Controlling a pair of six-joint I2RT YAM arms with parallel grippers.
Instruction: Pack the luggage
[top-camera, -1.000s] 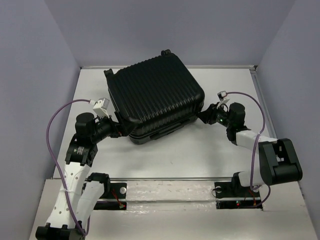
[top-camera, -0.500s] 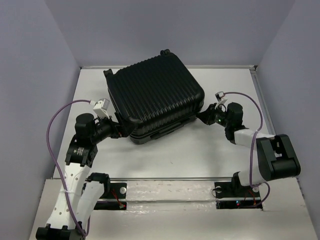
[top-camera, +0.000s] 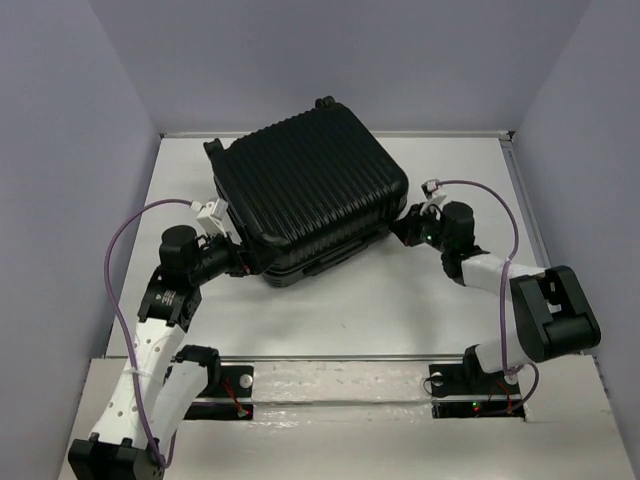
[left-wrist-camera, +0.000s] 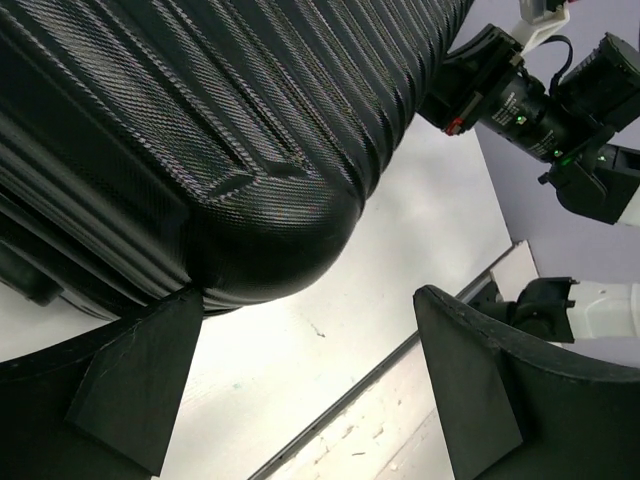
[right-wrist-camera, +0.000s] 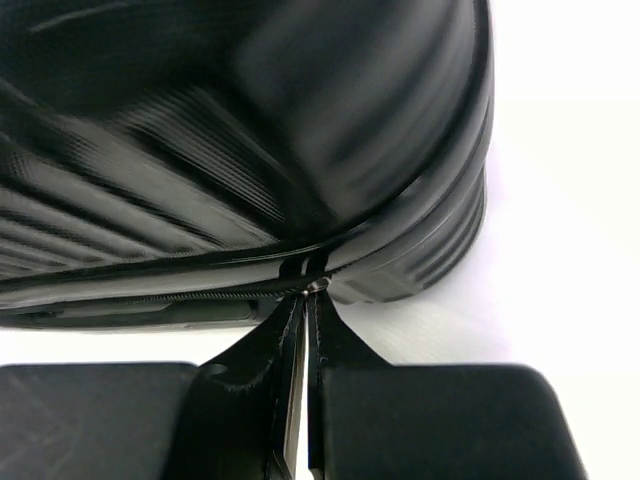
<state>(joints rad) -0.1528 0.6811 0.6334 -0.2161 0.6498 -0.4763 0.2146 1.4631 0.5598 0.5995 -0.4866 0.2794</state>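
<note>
This looks like a robotics lab test cell. Plain pale lavender walls (top-camera: 60, 150) box in a white table (top-camera: 380, 300) at left, back and right. Two cabled robot arms (top-camera: 150, 345) are bolted by a metal rail (top-camera: 330, 358) along the frame's bottom.

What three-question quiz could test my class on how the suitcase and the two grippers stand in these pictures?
1. True or false: the suitcase is closed.
2. Which one is open? A: left gripper. B: right gripper.
3. Fill in: the right gripper's tips sit at the suitcase's ____ line.

Key: 1 true; 2 A; 3 zipper.
</note>
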